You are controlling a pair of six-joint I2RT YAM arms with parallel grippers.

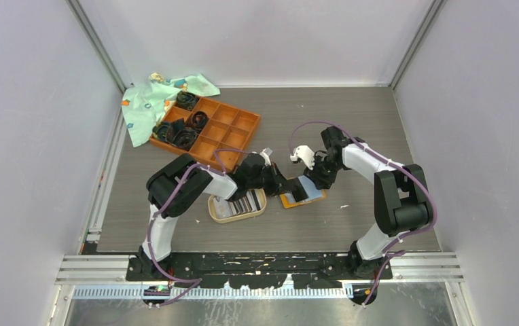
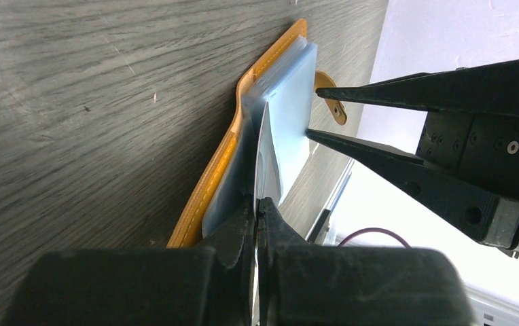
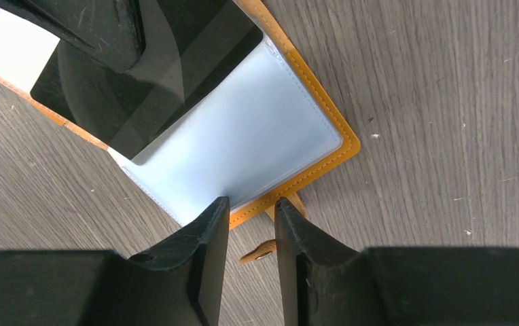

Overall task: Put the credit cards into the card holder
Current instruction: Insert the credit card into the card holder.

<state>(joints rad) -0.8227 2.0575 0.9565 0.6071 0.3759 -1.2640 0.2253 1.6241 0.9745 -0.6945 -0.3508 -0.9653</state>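
Note:
The card holder [image 1: 304, 195] lies open on the table, orange with pale blue pockets. My left gripper [image 1: 289, 185] is shut on a black credit card [image 3: 148, 75], whose lower end is over a pocket of the holder [image 3: 243, 149]. In the left wrist view the card [image 2: 267, 153] shows edge-on between the shut jaws of the left gripper [image 2: 260, 201]. My right gripper [image 3: 251, 202] is open by a narrow gap, its tips at the holder's orange edge beside the snap strap [image 3: 260, 252]. Several more cards [image 1: 246, 202], some striped, lie in an oval dish.
The oval tan-rimmed dish [image 1: 216, 216] sits just left of the holder, under the left arm. An orange-brown compartment tray [image 1: 233, 122] with black items stands at the back left, beside a green cloth [image 1: 145, 105]. The right gripper's fingers [image 2: 379, 92] reach over the holder.

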